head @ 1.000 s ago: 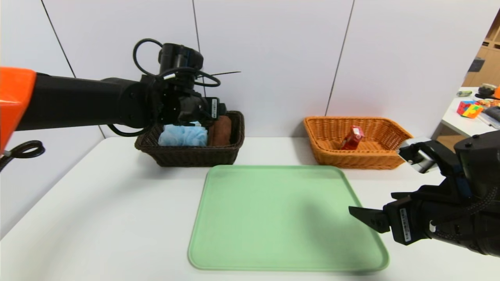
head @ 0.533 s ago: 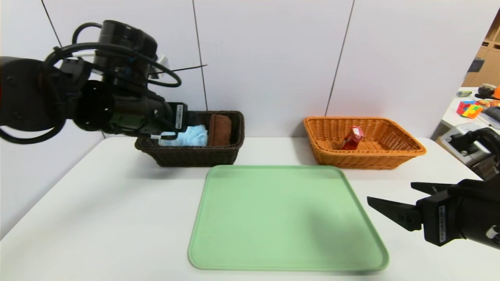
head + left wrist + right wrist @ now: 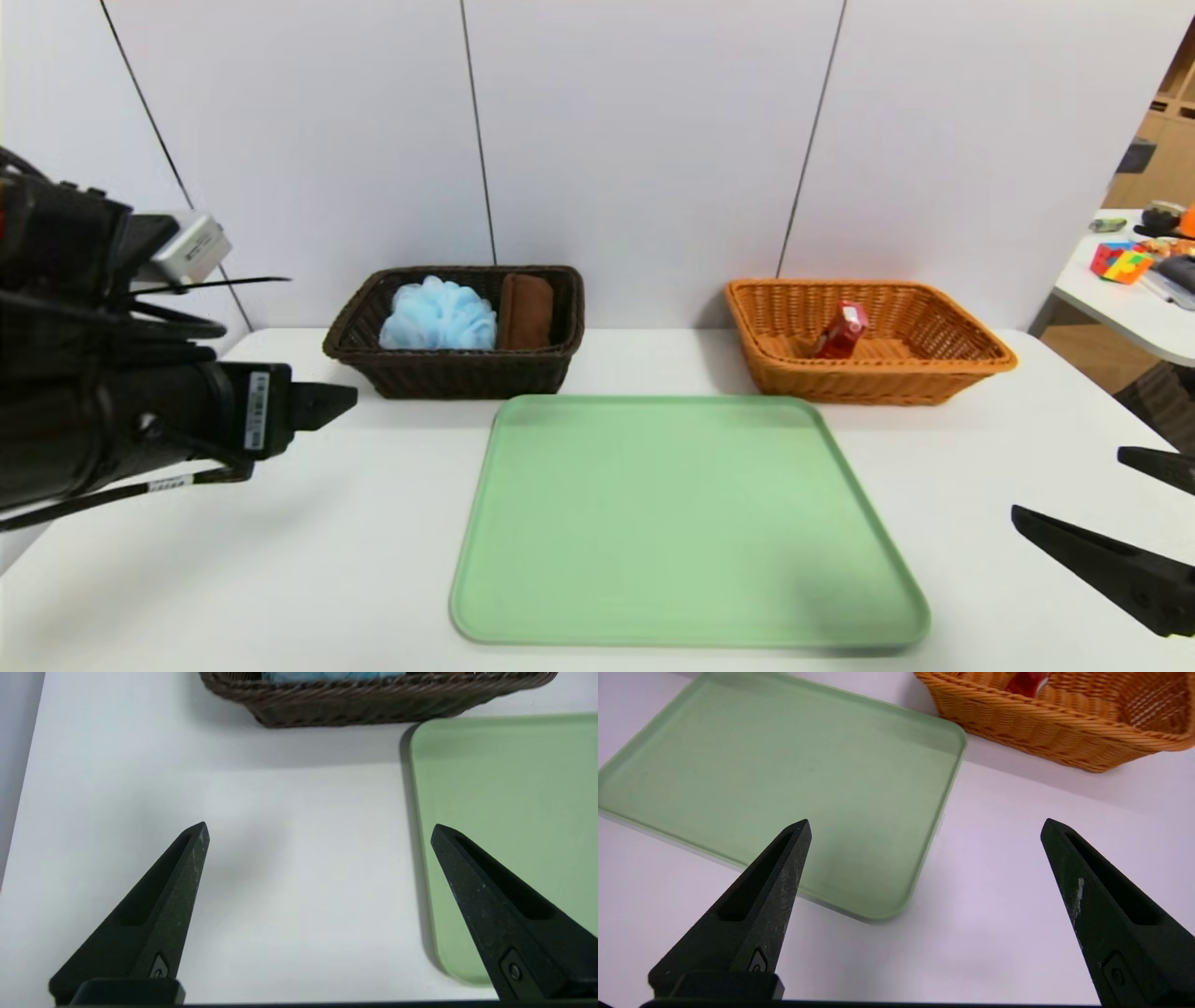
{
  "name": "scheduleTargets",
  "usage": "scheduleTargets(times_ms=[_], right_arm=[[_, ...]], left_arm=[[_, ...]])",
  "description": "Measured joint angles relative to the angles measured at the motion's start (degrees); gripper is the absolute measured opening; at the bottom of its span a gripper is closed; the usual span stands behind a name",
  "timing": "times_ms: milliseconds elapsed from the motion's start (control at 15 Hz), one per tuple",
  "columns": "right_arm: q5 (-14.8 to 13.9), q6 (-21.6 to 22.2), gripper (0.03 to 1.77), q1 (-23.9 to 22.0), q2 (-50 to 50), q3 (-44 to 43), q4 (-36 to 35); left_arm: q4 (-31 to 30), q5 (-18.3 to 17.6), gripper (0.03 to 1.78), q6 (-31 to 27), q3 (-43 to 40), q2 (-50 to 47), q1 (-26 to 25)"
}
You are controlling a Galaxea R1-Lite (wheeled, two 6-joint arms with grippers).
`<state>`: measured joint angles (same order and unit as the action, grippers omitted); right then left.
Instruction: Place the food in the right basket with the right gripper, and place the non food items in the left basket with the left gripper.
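Note:
The dark brown left basket (image 3: 457, 373) holds a blue bath pouf (image 3: 439, 315) and a brown cloth (image 3: 526, 311). A red carton (image 3: 843, 329) leans inside the orange right basket (image 3: 868, 378). Nothing lies on the green tray (image 3: 681, 523) between them. My left gripper (image 3: 327, 406) hovers over the table left of the tray, in front of the brown basket (image 3: 373, 704), open and empty (image 3: 320, 830). My right gripper (image 3: 1069, 483) hangs low at the right edge beside the tray's near right corner, open and empty (image 3: 925, 822). The orange basket (image 3: 1041, 723) lies beyond it.
Both baskets stand at the back of the white table (image 3: 308, 560), against a grey panelled wall. A second table at the far right carries a colourful cube (image 3: 1122, 259) and other small items.
My left arm has drawn back from above the brown basket, to the left. My right gripper has slid right, off the tray's edge. Both stayed open.

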<state>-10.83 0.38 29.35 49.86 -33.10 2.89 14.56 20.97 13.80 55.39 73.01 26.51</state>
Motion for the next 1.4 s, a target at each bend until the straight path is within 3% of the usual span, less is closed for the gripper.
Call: scheduleTargets(times_ms=[267,800,1067,1400], right_arm=[[0.0,-4.6,1.7,-3.5,-6.9,2.6,0.2],[0.8,-5.5,1.7,-14.9,-16.4,6.4,0.2],[0.9,-6.3,1.7,-19.6,-21.2,9.0,0.2],[1.0,-7.0,1.7,-22.1,-24.9,10.6,1.9]], left_arm=[[-1.0,0.1,1.69,0.1,-8.6,-7.9,-0.8],[-4.6,-0.5,1.69,-0.6,-20.8,-20.6,-7.6],[-5.8,-3.6,1.69,-4.2,-26.2,-27.3,-12.1],[-9.1,-8.1,1.69,-9.1,-33.5,-36.7,-18.4]])
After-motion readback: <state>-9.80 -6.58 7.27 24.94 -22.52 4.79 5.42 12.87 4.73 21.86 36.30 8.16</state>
